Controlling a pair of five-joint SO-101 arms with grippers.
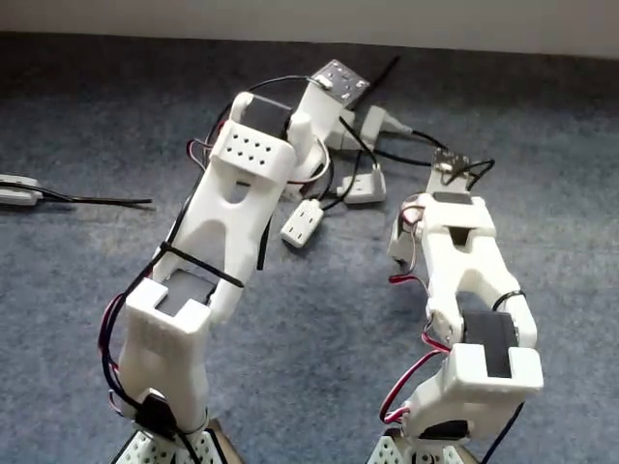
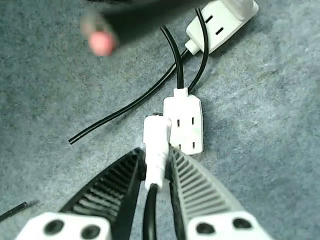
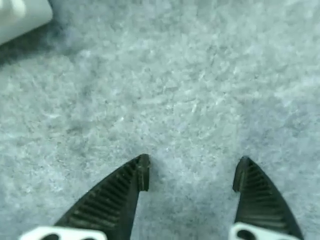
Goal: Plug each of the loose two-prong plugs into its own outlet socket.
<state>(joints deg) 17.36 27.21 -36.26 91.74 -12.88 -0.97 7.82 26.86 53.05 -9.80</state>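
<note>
A white fitting (image 1: 17, 190) trailing a thin black lead (image 1: 97, 200) is seen on the blue-grey, carpet-like surface (image 1: 542, 126), well to the left of the left arm (image 1: 232, 203). The arm, built of white moulded plastic and laced with black and red wires, is stretched over a tangle of cables. Just to its right lie a slotted block (image 1: 302, 222) and a flat block (image 1: 365, 187), both white and box-shaped.

At the end of the left arm, the ribbed, wedge-shaped left fingers (image 2: 192, 180), one black and one grey, are pressed shut around a smooth white plug (image 2: 156, 142). Its black cord (image 2: 150, 215) is run back between them, and its prongs cannot be made out. An outlet socket (image 2: 185, 125), a rounded white block with paired slots, is lying on the surface well below the plug. Two black cables leave its far end, and a farther socket (image 2: 220, 22) is seen beyond. A loose cable (image 2: 120, 112) is stretched across the pile nearby, and a blurred red-tipped wire (image 2: 102, 42) is hung close to the lens.

Right of the left arm, and apart from it, the right arm (image 1: 464, 280) is folded back. The right fingers (image 3: 120, 195) are spread wide, with nothing held, over the fuzzy surface; a smooth white corner (image 3: 20, 17) is seen beyond them.
</note>
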